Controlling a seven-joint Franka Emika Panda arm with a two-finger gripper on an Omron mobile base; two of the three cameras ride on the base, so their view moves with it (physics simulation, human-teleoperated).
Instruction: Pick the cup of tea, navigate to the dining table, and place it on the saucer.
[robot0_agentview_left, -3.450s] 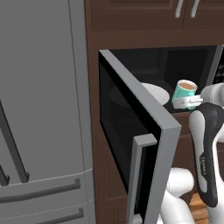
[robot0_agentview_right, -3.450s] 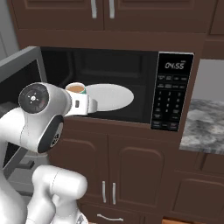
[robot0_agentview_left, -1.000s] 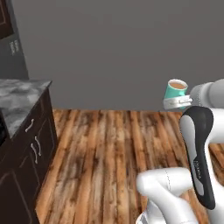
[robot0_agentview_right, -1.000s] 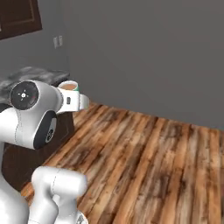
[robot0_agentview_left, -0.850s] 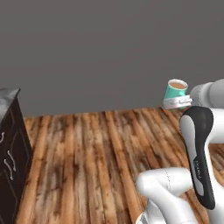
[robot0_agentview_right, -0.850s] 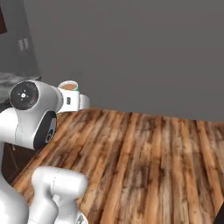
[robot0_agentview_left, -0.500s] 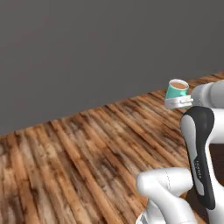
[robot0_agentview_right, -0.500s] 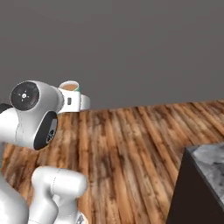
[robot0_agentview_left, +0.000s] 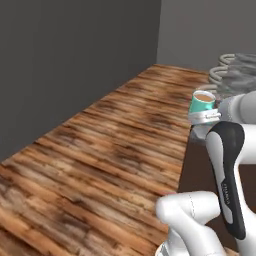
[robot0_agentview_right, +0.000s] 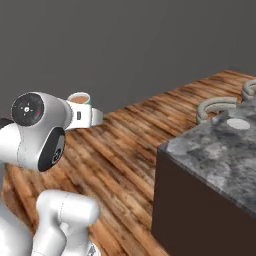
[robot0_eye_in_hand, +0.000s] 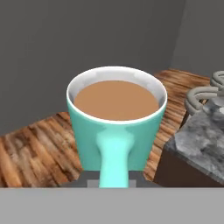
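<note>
Cup of tea (robot0_eye_in_hand: 116, 131) sat dead centre in the hand view, upright, brown liquid level just under the white rim, handle facing the camera and running down to the bottom of the frame. Gripper (robot0_agentview_left: 206, 116) was clamped tight on the cup; fingertips themselves were hidden behind the handle in the hand view. In the left base view the cup (robot0_agentview_left: 202, 103) was at right of centre, held above the wood floor (robot0_agentview_left: 115, 160), just beside the dark edge of the table. In the right base view the cup (robot0_agentview_right: 80, 100) was at upper left, past the arm's round joint. Dining table (robot0_agentview_right: 220, 150) filled the right side of that view, grey marbled top over a dark base. Saucer (robot0_agentview_right: 238, 124) lay flat on the tabletop at the far right, well apart from the cup. Curved chair backs (robot0_agentview_right: 216, 107) showed just behind the table edge.
</note>
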